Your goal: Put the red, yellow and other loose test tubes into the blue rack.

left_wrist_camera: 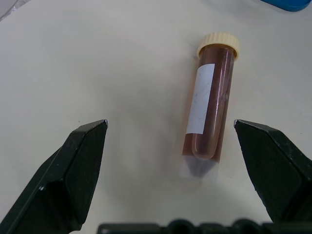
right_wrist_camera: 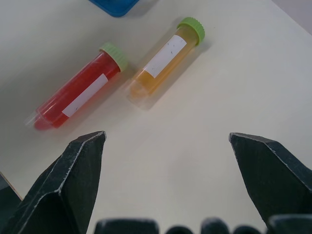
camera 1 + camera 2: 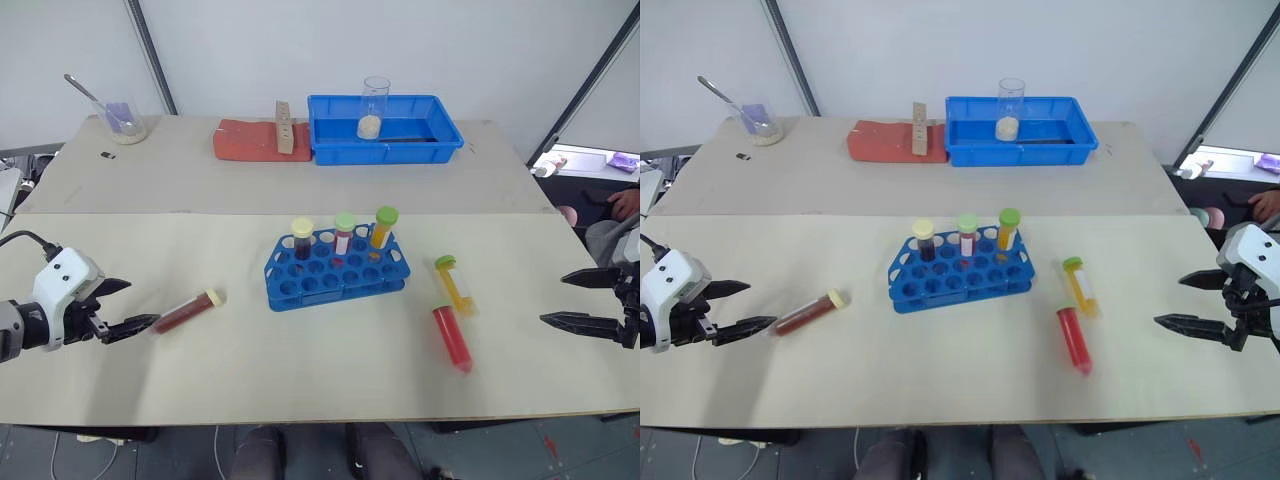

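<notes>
Both tools, left [image 3: 128, 306] and right [image 3: 570, 298], spread empty; round brown tube [image 3: 187, 312] lying loose on desk [image 3: 300, 370] risks rolling from closing fingers.

Bare tabletop [image 3: 300, 370] along near edge, both sides. Left gripper [image 3: 128, 305] spread wide, nothing between it and red-brown tube [image 3: 186, 312] lying just beside its tips. Right gripper [image 3: 585, 300] wide, bare surface up to red tube [image 3: 452, 337] and yellow tube [image 3: 455, 286], which lie nearly touching. Blue rack [image 3: 336, 270] mid-table, three upright tubes [image 3: 344, 235] spaced along back row; front holes free.
</notes>
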